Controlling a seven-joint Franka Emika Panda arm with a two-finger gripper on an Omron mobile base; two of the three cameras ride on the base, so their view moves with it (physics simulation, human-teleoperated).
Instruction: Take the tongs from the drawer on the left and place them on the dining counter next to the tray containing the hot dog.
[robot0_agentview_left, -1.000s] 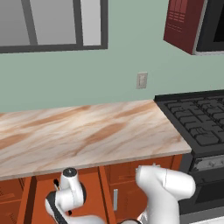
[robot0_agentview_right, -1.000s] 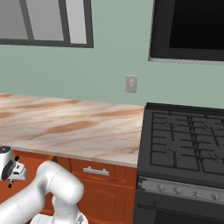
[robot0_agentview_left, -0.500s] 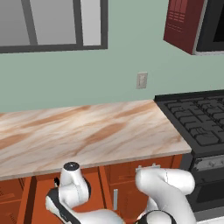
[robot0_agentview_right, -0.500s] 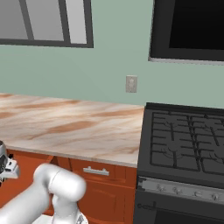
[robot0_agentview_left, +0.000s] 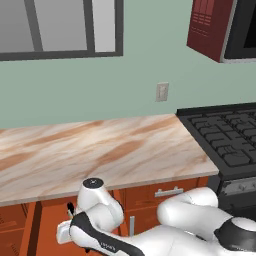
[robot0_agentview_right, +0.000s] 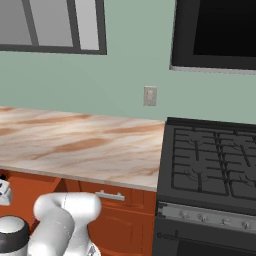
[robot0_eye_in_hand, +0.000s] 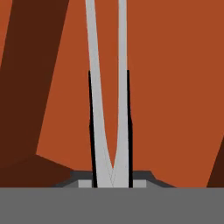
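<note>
In the hand view my gripper (robot0_eye_in_hand: 109, 87) is shut on the tongs (robot0_eye_in_hand: 97, 109). Their two thin silver-grey arms run up from the joined end between my dark fingers (robot0_eye_in_hand: 91, 131). Behind them lie the red-brown floor of the drawer (robot0_eye_in_hand: 175, 87) and a darker wooden wall at the left. In the left base view my wrist (robot0_agentview_left: 92, 197) hangs low in front of the cabinets, under the edge of the wall-side counter. The dining counter and the tray with the hot dog are out of view.
The wall-side counter (robot0_agentview_left: 100, 150) of beige veined stone runs across both base views. A black stove (robot0_agentview_right: 210, 160) stands at its right end. Red-brown cabinet fronts with silver handles (robot0_agentview_left: 167, 191) sit below. A window and a wall outlet (robot0_agentview_right: 150, 95) are behind.
My wrist has shifted a little up and to the right in the left base view. The jaws have closed slightly tighter on the tongs.
</note>
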